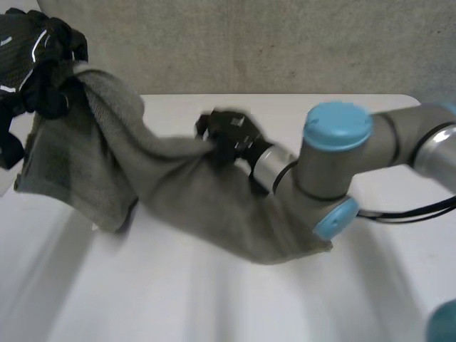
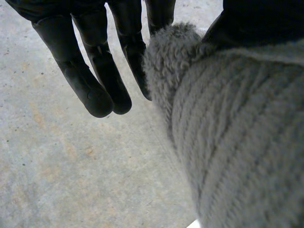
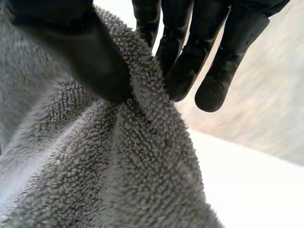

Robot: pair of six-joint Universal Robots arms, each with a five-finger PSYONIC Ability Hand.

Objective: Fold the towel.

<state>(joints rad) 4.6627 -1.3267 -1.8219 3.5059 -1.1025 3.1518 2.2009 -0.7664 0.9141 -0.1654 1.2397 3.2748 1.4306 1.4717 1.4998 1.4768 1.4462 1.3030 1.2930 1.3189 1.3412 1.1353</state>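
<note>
The right hand (image 3: 90,61) pinches a ridge of the towel (image 3: 118,166) between thumb and fingers, above the table (image 3: 256,190)

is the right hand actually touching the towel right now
Touching. In the right wrist view the right hand pinches a raised fold of the towel between its thumb and fingers, with no gap on either side.

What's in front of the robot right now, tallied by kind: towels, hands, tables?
Grey towel: 1
Black hands: 2 (left hand and right hand, each pinching the towel)
White table: 1
Total: 4
</note>
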